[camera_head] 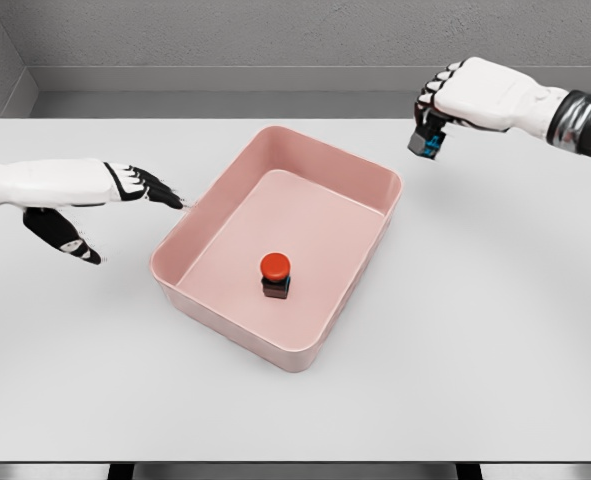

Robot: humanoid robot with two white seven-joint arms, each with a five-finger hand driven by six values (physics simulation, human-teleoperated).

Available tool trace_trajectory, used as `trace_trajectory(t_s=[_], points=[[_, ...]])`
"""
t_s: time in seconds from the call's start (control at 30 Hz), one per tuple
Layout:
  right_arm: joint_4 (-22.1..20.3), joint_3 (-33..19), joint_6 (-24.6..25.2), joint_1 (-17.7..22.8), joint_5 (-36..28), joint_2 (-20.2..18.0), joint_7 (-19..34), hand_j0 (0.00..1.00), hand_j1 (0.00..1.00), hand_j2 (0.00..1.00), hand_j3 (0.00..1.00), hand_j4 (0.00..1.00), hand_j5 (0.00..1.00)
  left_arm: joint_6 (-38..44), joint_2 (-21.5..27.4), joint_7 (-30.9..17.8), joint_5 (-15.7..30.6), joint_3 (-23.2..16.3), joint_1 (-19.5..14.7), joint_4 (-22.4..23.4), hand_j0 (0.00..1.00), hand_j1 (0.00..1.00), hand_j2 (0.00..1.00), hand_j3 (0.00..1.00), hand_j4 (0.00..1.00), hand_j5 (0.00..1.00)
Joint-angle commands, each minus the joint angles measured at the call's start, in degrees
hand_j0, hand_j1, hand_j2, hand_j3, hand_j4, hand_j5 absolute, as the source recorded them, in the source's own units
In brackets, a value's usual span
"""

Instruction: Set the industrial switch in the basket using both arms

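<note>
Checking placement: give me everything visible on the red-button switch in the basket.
The red-button switch has a round, matte red cap on a small dark body. It stands upright on the floor of the pink basket, toward the near wall and clear of all walls. Neither hand touches it.

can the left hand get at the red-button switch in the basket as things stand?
Probably yes. The left hand is open, fingertips at the pink basket's left rim. The red-button switch stands upright on the basket floor with nothing over it; only the wall must be cleared. The right hand holds a second switch far off.
</note>
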Motion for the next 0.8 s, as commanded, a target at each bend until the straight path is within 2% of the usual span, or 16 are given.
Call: trace_trajectory(t_s=[0.0, 0.17, 0.37, 0.43, 0.53, 0.77], points=[[-2.86, -0.09, 0.10, 0.00, -1.02, -0.13, -0.16, 0.48, 0.48, 0.48, 0.48, 0.48, 0.48, 0.20, 1.68, 0.05, 2.86, 0.13, 0.20, 2.77, 1.00, 1.00, 1.00, 1.00, 1.00, 1.00], [-3.92, 0.09, 0.10, 0.26, -1.02, 0.84, -0.16, 0.48, 0.48, 0.48, 0.48, 0.48, 0.48, 0.20, 0.98, 0.49, 3.91, 0.13, 1.95, 10.15, 1.00, 1.00, 1.00, 1.00, 1.00, 1.00], [-6.03, 0.61, 0.10, 1.32, -1.01, 4.44, 0.02, 0.48, 0.48, 0.48, 0.48, 0.48, 0.48, 0.20, 1.42, 0.40, 4.53, 0.48, 2.40, 10.68, 1.00, 1.00, 1.00, 1.00, 1.00, 1.00], [-7.70, 0.61, 0.10, 1.76, -1.02, 4.53, -0.07, 0.48, 0.48, 0.48, 0.48, 0.48, 0.48, 0.20, 1.33, 0.31, 4.53, 0.49, 2.40, 12.79, 1.00, 1.00, 1.00, 1.00, 1.00, 1.00], [-7.87, 0.70, 0.10, 1.76, -1.01, 5.50, -0.07, 0.48, 0.48, 0.48, 0.48, 0.48, 0.48, 0.20, 1.07, 0.22, 4.62, 0.31, 2.48, 12.44, 1.00, 1.00, 1.00, 1.00, 1.00, 1.00], [-12.53, 1.76, 0.10, 2.90, -1.02, 5.58, -0.16, 0.48, 0.48, 0.48, 0.48, 0.48, 0.48, 0.20, 1.07, 0.03, 4.18, 0.40, 2.48, 13.23, 1.00, 1.00, 1.00, 1.00, 1.00, 1.00]])
